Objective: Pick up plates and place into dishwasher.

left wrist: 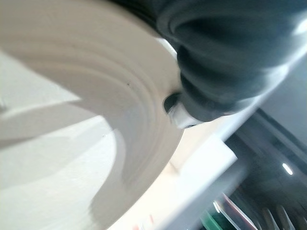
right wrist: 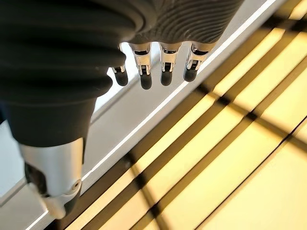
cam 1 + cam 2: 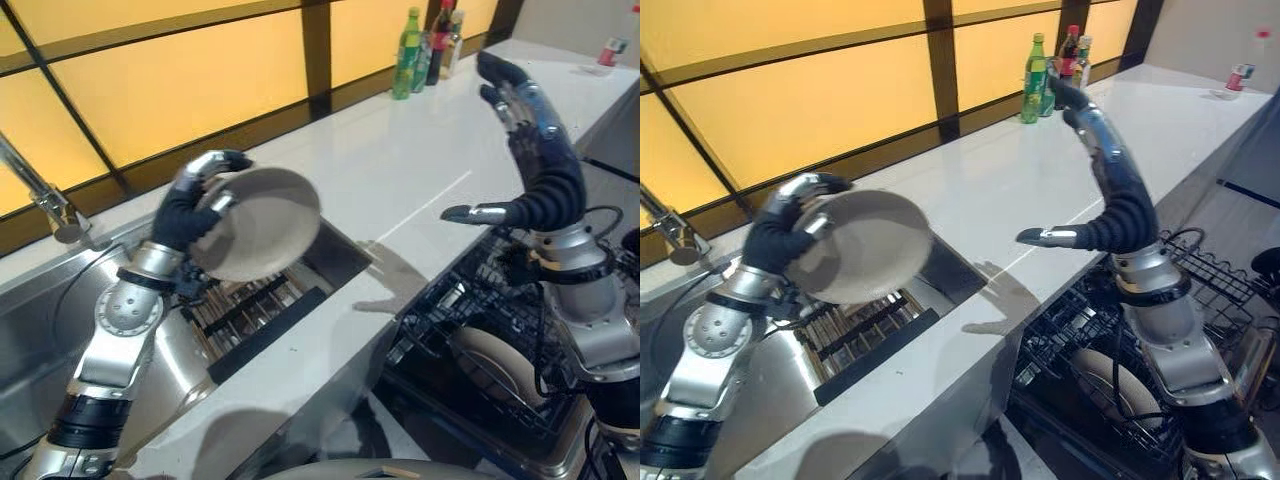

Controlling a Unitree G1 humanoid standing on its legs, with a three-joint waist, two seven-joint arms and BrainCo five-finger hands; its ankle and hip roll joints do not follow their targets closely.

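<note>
The left robot hand [image 3: 195, 205] grips a beige plate [image 3: 262, 224] by its rim, tilted in the air above the sink rack [image 3: 245, 305]. The right robot hand [image 3: 520, 105] is raised over the tabletop [image 3: 400, 170], its fingers straight and holding nothing. To do this well, the plate should probably cross to the dishwasher rack [image 3: 480, 330] edge-on, clear of the plate already slotted there [image 3: 1110, 380]. The left wrist view shows the plate's ridged inner face.

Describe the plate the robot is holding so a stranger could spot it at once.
Start at the steel sink set into the white counter, below the yellow wall panels. Above the rack beside it, the left hand grips a round beige plate, tilted on edge in the air. The other plate stands in the black dishwasher rack by the open right hand.
</note>
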